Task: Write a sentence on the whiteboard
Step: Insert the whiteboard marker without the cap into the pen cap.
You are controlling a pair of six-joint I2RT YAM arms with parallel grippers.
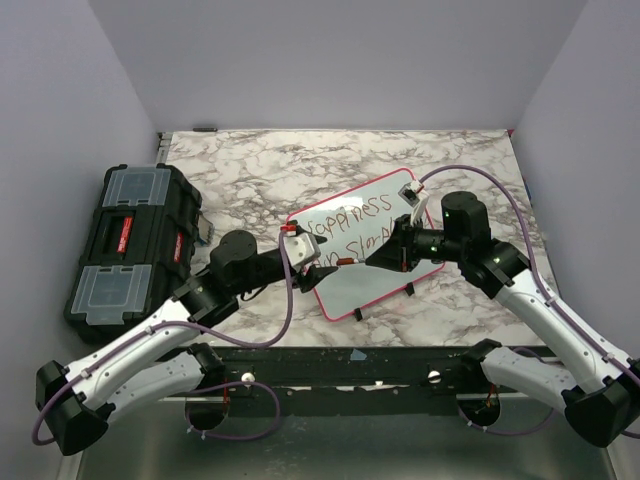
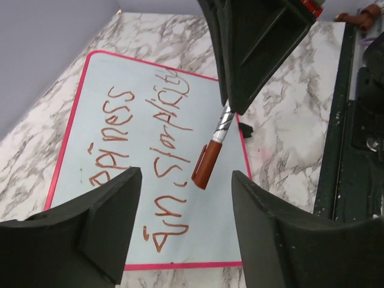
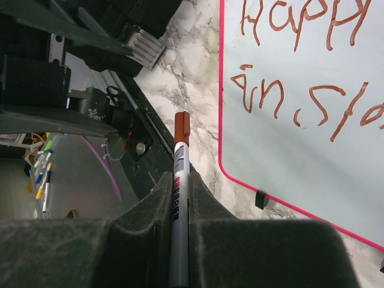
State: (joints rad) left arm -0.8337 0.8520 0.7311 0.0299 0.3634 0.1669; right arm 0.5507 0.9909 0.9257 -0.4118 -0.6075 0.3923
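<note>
The whiteboard point(image 1: 375, 290) lies tilted on the marble table, pink-framed, and the sentence point(image 1: 350, 225) is written on it in red-brown in two lines. My right gripper point(image 1: 385, 255) is shut on a grey marker point(image 3: 179, 198), whose red-brown cap point(image 3: 182, 127) points toward my left gripper. In the left wrist view the capped marker point(image 2: 211, 150) hangs over the sentence point(image 2: 150, 132) on the whiteboard point(image 2: 210, 228). My left gripper point(image 2: 186, 175) is open just short of the cap, with nothing between its fingers. The right wrist view shows the whiteboard point(image 3: 288, 162) on the right of the frame.
A black toolbox point(image 1: 130, 245) with clear lid compartments sits at the table's left edge. A small black foot point(image 3: 261, 199) sticks out under the board's frame. The dark rail point(image 1: 350, 365) holding the arm bases runs along the near edge.
</note>
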